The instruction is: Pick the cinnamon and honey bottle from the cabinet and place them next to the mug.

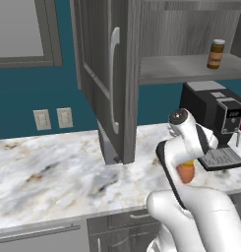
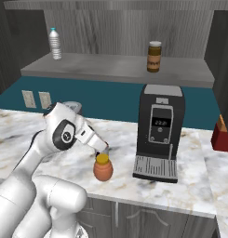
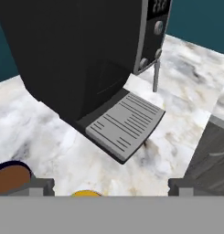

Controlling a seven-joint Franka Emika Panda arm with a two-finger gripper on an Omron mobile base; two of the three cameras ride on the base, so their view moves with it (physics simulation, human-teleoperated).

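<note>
The honey bottle [image 2: 103,170], a squat orange jar with a yellow lid, stands on the marble counter left of the coffee machine. My gripper [image 2: 103,149] hangs just above its lid, open. In the hand view the fingertips [image 3: 38,185] stand wide apart, and the yellow lid of the honey bottle [image 3: 86,193] lies low between them, untouched. The mug [image 3: 10,176] shows its dark blue rim and brown inside close beside the bottle. The cinnamon [image 2: 154,56], a slim brown jar, stands upright on the shelf of the open cabinet [image 1: 100,64]. My arm half hides the honey bottle [image 1: 186,173] in the left base view.
A black coffee machine [image 2: 159,132] with a grey drip tray [image 3: 125,125] stands right of the bottle. A water bottle [image 2: 55,43] stands at the shelf's left end. A red object [image 2: 222,135] sits at the far right. The open cabinet door with its curved handle [image 1: 113,78] hangs over the counter.
</note>
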